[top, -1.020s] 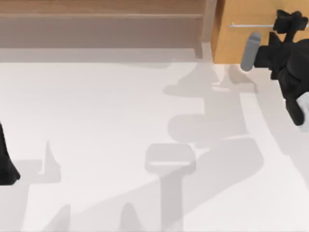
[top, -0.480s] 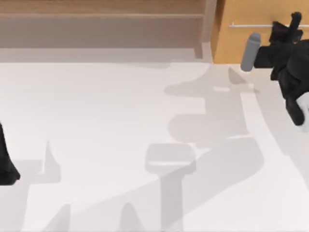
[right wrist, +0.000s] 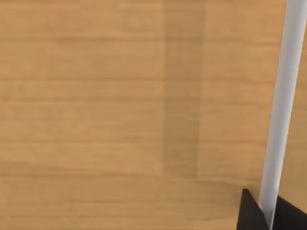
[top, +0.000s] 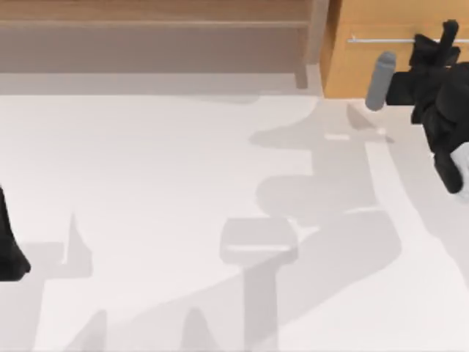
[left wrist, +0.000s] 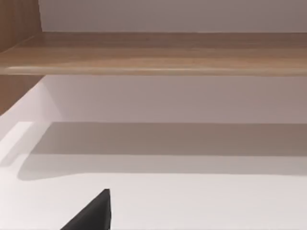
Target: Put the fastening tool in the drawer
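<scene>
Top view, far right: my right gripper (top: 440, 38) sits at the thin horizontal silver bar handle (top: 381, 39) of the boxy drawer with the light orange-brown wooden front (top: 374, 18). In the right wrist view the silver bar (right wrist: 283, 110) runs down between two dark fingertips (right wrist: 249, 215), one on either side of it and close against it, so the pincer is narrowed about the handle; I cannot tell whether the pads actually press the metal. The wooden front (right wrist: 120, 105) stands flat behind the bar and looks closed, with none of its inside visible. A grey cylindrical part (top: 379, 79) juts from the right arm just beside the drawer front. To the left of the drawer stands one long brown wooden shelf (top: 154, 33), separate from it; the left wrist view looks at its top and front edge. My left arm (top: 9, 246) is parked at the left edge of the white table (top: 146, 191); whether its pincer is spread I cannot tell. Count: one drawer, one handle, one shelf, two arms.
</scene>
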Robot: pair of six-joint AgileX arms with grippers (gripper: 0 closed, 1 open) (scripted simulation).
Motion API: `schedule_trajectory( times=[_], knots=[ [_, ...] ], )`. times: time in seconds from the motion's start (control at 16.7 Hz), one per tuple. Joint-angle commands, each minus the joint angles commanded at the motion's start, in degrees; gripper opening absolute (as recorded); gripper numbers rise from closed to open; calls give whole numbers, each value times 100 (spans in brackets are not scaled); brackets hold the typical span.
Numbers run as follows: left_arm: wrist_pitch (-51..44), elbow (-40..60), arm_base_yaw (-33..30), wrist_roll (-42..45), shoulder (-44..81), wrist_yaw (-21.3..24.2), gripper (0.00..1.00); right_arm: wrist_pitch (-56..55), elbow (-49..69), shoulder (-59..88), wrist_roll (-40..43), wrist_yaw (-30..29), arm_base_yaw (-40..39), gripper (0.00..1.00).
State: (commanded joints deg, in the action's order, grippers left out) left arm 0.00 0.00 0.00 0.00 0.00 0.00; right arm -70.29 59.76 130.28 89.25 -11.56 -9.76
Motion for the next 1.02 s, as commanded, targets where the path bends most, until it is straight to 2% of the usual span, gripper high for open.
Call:
schedule_trajectory(
  times=[0.42, 0.78, 1.02],
  knots=[
    [0, 0, 0, 0, 0, 0, 100, -783, -1443, -604, -23, -174, -167, 0],
    [0, 0, 0, 0, 0, 0, 100, -862, -1540, -651, -24, -195, -178, 0],
    [0, 0, 0, 0, 0, 0, 100, -1252, -2151, -896, -39, -308, -299, 0]
  ],
)
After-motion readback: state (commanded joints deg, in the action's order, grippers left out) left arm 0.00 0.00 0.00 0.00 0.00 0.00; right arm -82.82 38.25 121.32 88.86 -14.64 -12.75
